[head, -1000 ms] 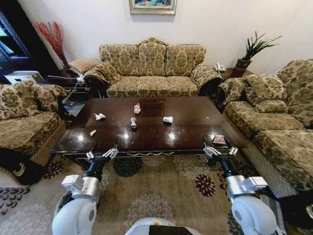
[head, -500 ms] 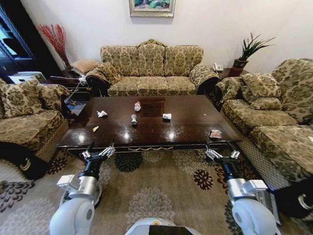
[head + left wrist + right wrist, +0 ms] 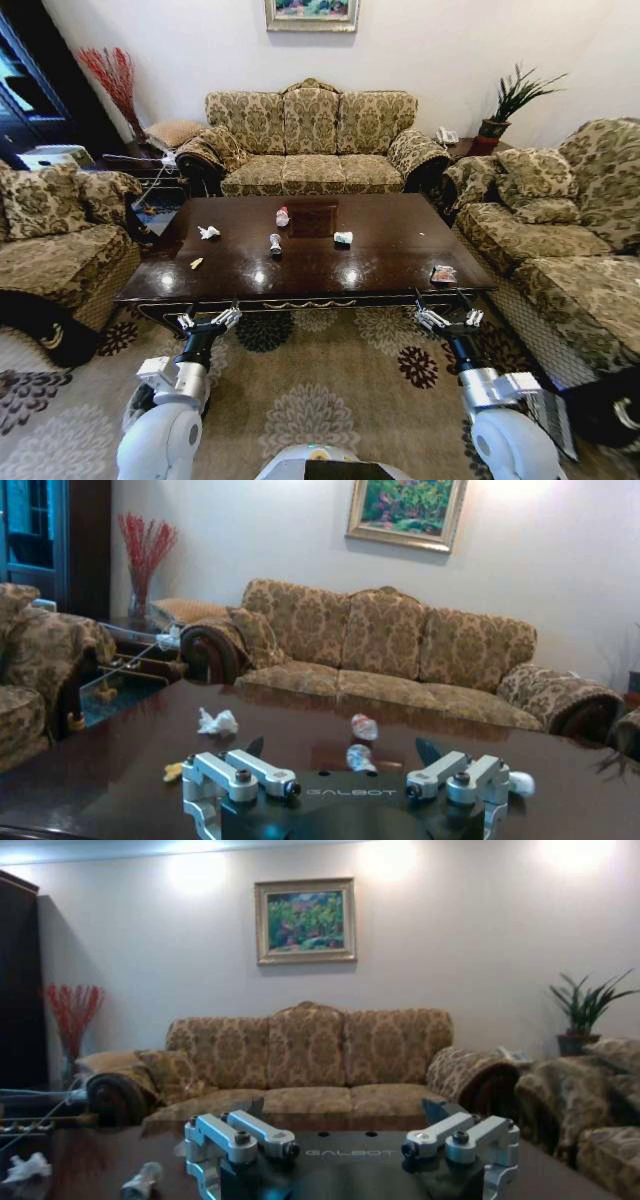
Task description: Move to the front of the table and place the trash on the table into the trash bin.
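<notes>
The dark-brown table (image 3: pixel 385 262) stands ahead of me, with trash scattered on it. On its left are crumpled white paper (image 3: pixel 207 232) and a yellow scrap (image 3: pixel 196 263). Near the middle lie a red-labelled bottle (image 3: pixel 282 216), a crushed bottle (image 3: pixel 275 243) and a white wrapper (image 3: pixel 343 238). A colourful packet (image 3: pixel 443 274) sits at the right front corner. My left gripper (image 3: pixel 208 320) and right gripper (image 3: pixel 443 320) hover open and empty just before the table's front edge. The left wrist view shows the paper (image 3: pixel 217 721) and both bottles (image 3: pixel 364 726) beyond the left gripper (image 3: pixel 342 748). The trash bin is partly visible behind my left arm.
A patterned sofa (image 3: pixel 312 140) stands behind the table. Armchairs flank it on the left (image 3: pixel 55 235) and on the right (image 3: pixel 560 240). A floral carpet (image 3: pixel 320 400) lies between me and the table. A potted plant (image 3: pixel 505 105) and a red twig vase (image 3: pixel 115 80) stand in the far corners.
The whole picture has shifted, so the camera has moved; the table sits a little farther off. The trash keeps its places on the table. Both grippers stay open.
</notes>
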Controlling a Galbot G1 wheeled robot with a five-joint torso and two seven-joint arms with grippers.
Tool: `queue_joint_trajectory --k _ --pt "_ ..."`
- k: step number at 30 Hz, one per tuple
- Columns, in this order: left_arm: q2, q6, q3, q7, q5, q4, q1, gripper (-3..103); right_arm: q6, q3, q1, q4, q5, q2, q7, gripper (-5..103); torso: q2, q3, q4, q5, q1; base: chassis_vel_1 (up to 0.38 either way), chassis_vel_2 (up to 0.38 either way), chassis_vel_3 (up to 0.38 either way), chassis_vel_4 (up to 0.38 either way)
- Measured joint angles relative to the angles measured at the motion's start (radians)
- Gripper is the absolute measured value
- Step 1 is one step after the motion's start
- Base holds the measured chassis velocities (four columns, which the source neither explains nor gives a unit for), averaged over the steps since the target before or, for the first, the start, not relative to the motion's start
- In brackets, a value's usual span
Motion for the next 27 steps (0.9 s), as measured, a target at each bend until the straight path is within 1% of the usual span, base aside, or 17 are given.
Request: queue_joint_trajectory --k 2,5,9,11,13,14,15,16,17,18,19,21,23,26,27 --pt "0.0 0.0 0.001 0.0 0.0 0.011 -0.006 100 0.005 -0.031 -0.004 -0.017 -0.029 0.016 0.0 100 0.0 0.0 0.0 0.0007 0.0 0.184 0.19 -0.176 -0.183" --pt "0.0 0.0 0.006 0.001 0.002 0.017 -0.008 100 0.007 -0.046 -0.005 -0.019 -0.041 0.02 0.003 100 0.0 0.0 0.0 0.0003 0.0 0.197 0.214 -0.198 -0.233" --pt "0.0 0.003 0.007 0.006 0.004 0.019 -0.01 100 0.007 -0.044 0.008 -0.019 -0.042 0.013 0.016 100 0.0 0.0 0.0 -0.0001 0.0 0.268 0.279 -0.266 -0.272" --pt "0.0 0.004 0.005 0.007 0.004 0.023 -0.01 100 0.009 -0.043 0.009 -0.019 -0.042 0.014 0.021 100 0.0 0.0 0.0 0.0006 0.0 0.31 0.3 -0.323 -0.274" --pt "0.0 0.004 -0.003 0.008 0.004 0.035 -0.008 100 0.03 -0.042 0.015 -0.028 -0.036 0.021 0.034 100 0.0 0.0 0.0 0.0008 0.0 0.306 0.3 -0.328 -0.304" --pt "0.0 0.001 -0.013 0.008 0.003 0.052 -0.004 100 0.05 -0.043 0.025 -0.032 -0.016 0.025 0.059 100 0.0 0.0 -0.0002 -0.0001 0.0 0.297 0.256 -0.304 -0.255" --pt "0.0 0.001 -0.013 0.008 0.003 0.052 -0.004 100 0.05 -0.043 0.025 -0.032 -0.016 0.025 0.059 100 0.0 0.0 -0.0002 -0.0001 0.0 0.297 0.256 -0.304 -0.255" --pt "0.001 -0.004 -0.02 0.007 0.003 0.068 0.001 100 0.054 -0.042 0.031 -0.03 -0.001 0.025 0.071 100 0.0 0.0 0.0 -0.0008 0.0 0.295 0.256 -0.304 -0.255" --pt "0.001 -0.009 -0.031 0.003 0.003 0.09 0.011 100 0.054 -0.034 0.032 -0.022 0.015 0.024 0.074 100 0.0 0.0 0.0001 0.0007 0.0 0.229 0.229 -0.243 -0.255" --pt "0.001 -0.011 -0.037 0.001 0.002 0.114 0.018 100 0.054 -0.025 0.032 -0.012 0.024 0.024 0.074 100 0.0 0.0 0.0002 0.0006 0.0 0.229 0.229 -0.142 -0.194" --pt "0.001 -0.011 -0.037 0.001 0.002 0.114 0.018 100 0.054 -0.025 0.032 -0.012 0.024 0.024 0.074 100 0.0 0.0 0.0002 0.0006 0.0 0.229 0.229 -0.142 -0.194" --pt "0.001 -0.015 -0.047 -0.004 0.007 0.173 0.031 100 0.054 -0.005 0.02 0.011 0.042 0.023 0.069 100 0.0 0.0 0.0 -0.0012 0.0 0.074 0.099 -0.108 -0.077" --pt "0.003 -0.016 -0.052 -0.005 0.011 0.192 0.04 100 0.054 0.001 0.019 0.016 0.046 0.022 0.068 100 0.0 0.0 0.0001 -0.0008 0.0 0.0 0.0 0.0 0.0" --pt "0.018 -0.016 -0.066 -0.004 0.04 0.263 0.055 100 0.056 0.013 0.026 0.011 0.047 0.019 0.067 100 0.0 0.0 0.0002 0.0015 0.0 -0.021 -0.014 0.005 0.013" --pt "0.018 -0.016 -0.066 -0.004 0.04 0.263 0.055 100 0.056 0.013 0.026 0.011 0.047 0.019 0.067 100 0.0 0.0 0.0002 0.0015 0.0 -0.062 -0.042 0.015 0.039"
